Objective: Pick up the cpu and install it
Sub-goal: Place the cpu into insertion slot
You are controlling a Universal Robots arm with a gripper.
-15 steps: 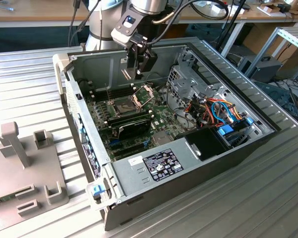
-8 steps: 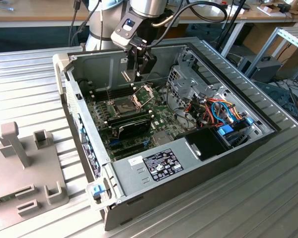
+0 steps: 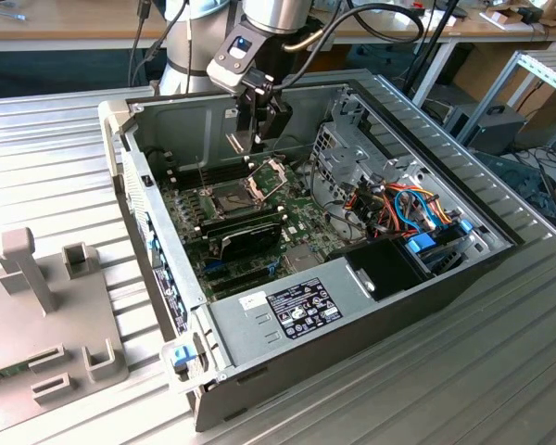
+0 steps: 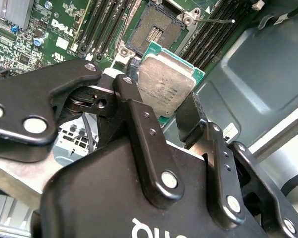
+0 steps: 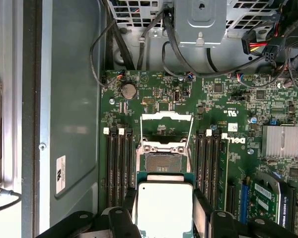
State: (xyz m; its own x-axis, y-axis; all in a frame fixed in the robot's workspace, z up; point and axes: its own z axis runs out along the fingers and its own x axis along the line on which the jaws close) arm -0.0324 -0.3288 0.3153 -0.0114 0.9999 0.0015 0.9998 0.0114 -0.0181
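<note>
The cpu (image 4: 166, 82) is a flat square chip with a dull silver top and a green edge. My gripper (image 4: 158, 95) is shut on it, one black finger (image 4: 134, 106) on each of two opposite sides. In the first wrist view the cpu (image 5: 165, 208) hangs over the motherboard, just short of the dark square socket (image 5: 164, 161), whose metal frame (image 5: 166, 130) stands hinged open. In the exterior view my gripper (image 3: 247, 137) hovers inside the open computer case, above the socket (image 3: 236, 197) and a little toward the back wall.
Long black memory slots (image 5: 118, 163) flank the socket on both sides. A metal drive cage (image 3: 352, 158) and coloured cables (image 3: 403, 209) fill the case on the exterior view's right. The case wall (image 3: 153, 232) rises at the left, and a grey fixture (image 3: 46, 306) stands outside it.
</note>
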